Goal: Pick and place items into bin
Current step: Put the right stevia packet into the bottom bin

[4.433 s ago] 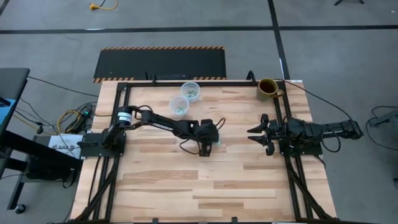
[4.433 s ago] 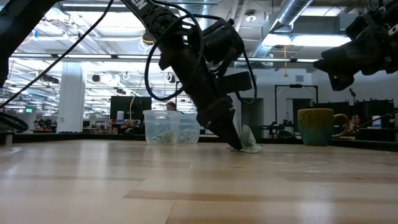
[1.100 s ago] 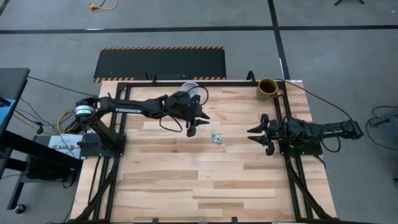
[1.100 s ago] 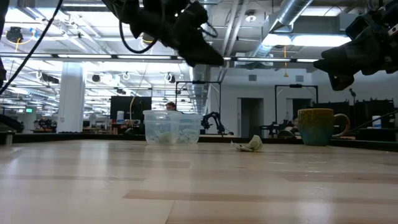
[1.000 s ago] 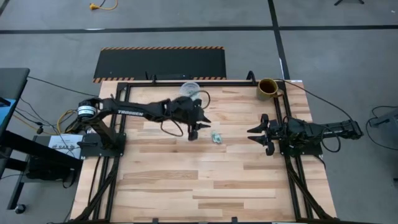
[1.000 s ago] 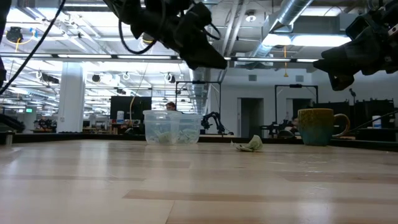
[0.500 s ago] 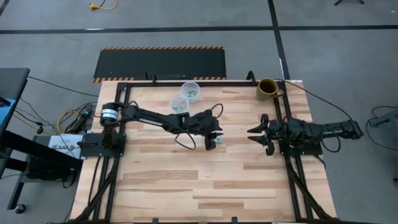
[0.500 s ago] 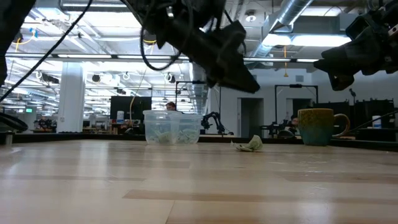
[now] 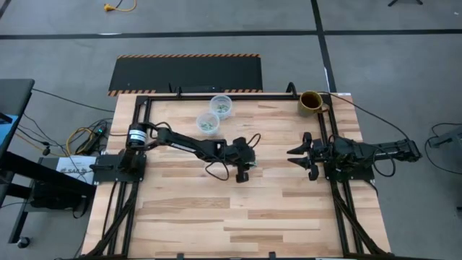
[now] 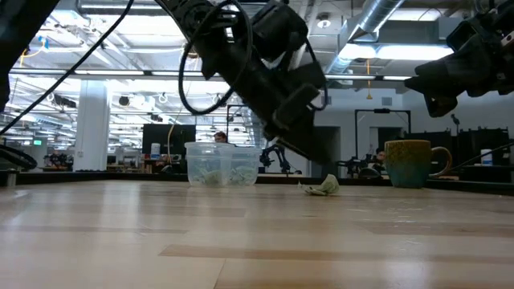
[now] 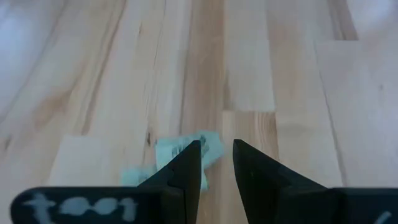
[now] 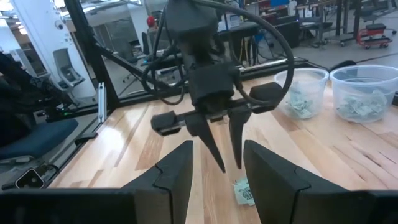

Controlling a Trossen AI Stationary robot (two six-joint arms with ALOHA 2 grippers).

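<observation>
One small pale green-and-white wrapped piece (image 11: 179,154) lies flat on the wooden table (image 9: 216,217), just right of its middle (image 10: 323,186) (image 12: 243,190). My left gripper (image 11: 216,157) hangs open right above it, fingers pointing down, clear of the piece (image 10: 320,159) (image 12: 229,167). In the left wrist view one finger partly covers the piece. Two clear plastic cups (image 9: 221,105) (image 9: 208,123) stand near the far edge with several such pieces in them. My right gripper (image 9: 291,155) waits open at the table's right side.
A brown-and-green mug (image 9: 310,101) stands at the far right corner (image 10: 409,163). The two cups show side by side in the low view (image 10: 221,164) and in the right wrist view (image 12: 301,92) (image 12: 364,92). Bare wood stretches across the near half of the table.
My left arm has swung from above the cups toward the table's right and near side and has come down over the lone wrapped piece, fingers now pointing down at it. The piece has stayed where it lay.
</observation>
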